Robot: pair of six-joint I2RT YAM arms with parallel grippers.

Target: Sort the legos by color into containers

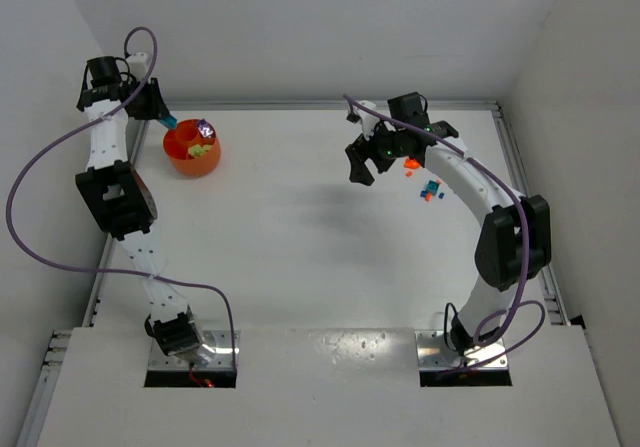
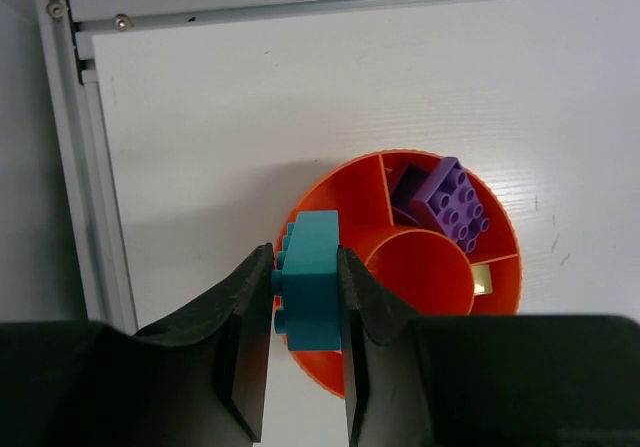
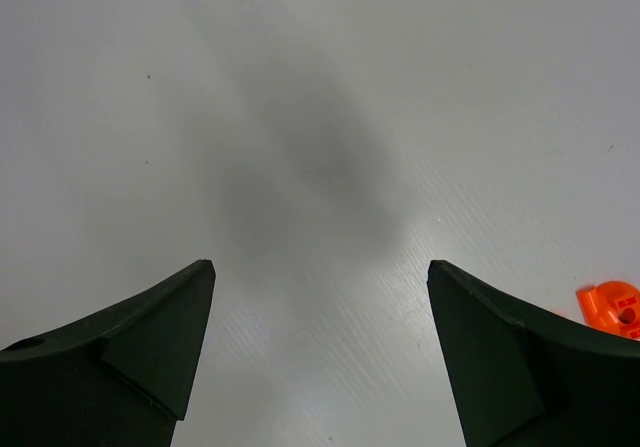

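Here, top view: left gripper point(image 1: 165, 119) hangs at the bowl's point(image 1: 195, 167) left rim; right gripper point(image 1: 362, 165) and loose legos point(image 1: 430, 191) sit well right of it. Left wrist: jaws clamp a teal brick point(image 2: 310, 287) over that rim; purple brick point(image 2: 450, 202) inside. Right wrist: jaws wide apart, empty.

Top view: bright, even, diffuse light on the white tabletop point(image 1: 300, 267), with a faint soft shadow at mid-frame and a mottled sheen at bottom centre. The left wrist view is well lit and sharp on the bowl point(image 2: 420, 277) and teal brick point(image 2: 310, 297) (stud edges read crisply). The left claw point(image 2: 305, 257) is near-black along the bottom. The right wrist view is dimmer and grey, with a broad blurred shadow at centre. The right claw point(image 3: 318, 265) is dark, and the orange brick point(image 3: 612, 307) at the right edge is slightly soft.
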